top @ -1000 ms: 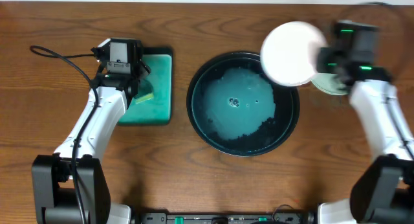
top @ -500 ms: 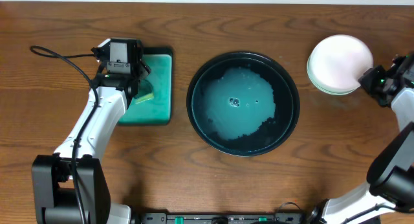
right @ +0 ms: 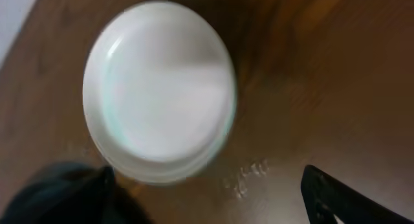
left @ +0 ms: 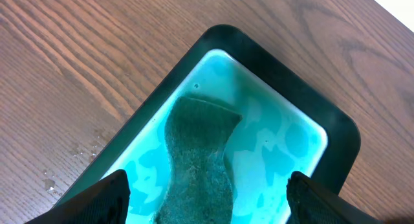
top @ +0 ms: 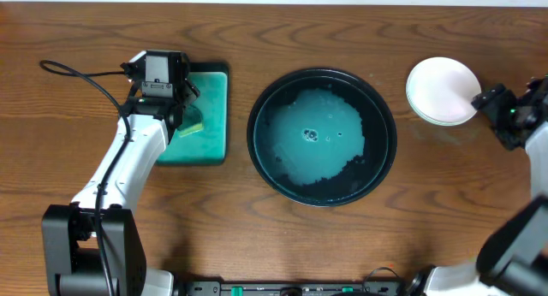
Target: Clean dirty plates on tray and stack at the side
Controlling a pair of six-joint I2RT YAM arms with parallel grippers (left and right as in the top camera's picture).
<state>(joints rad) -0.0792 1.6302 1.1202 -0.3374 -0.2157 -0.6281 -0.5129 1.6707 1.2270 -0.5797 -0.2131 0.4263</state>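
Note:
A stack of white plates (top: 442,91) sits on the table at the far right, right of the round black tray (top: 381,159), which holds a pool of teal liquid. My right gripper (top: 490,102) is open just right of the stack, off the plates. In the right wrist view the top plate (right: 158,88) lies ahead of the right gripper (right: 200,198), with nothing between its spread fingers. My left gripper (left: 210,204) hangs open over a dark green sponge (left: 197,166) without touching it.
The sponge lies in a rectangular teal dish (top: 210,116) left of the tray, under the left gripper (top: 181,116). Water drops (right: 249,175) dot the wood beside the plate stack. A black cable (top: 81,78) loops at the far left.
My right gripper carried a white plate from the tray's far right edge to the stack at the right, let go of it and drew back slightly. The left arm has not moved.

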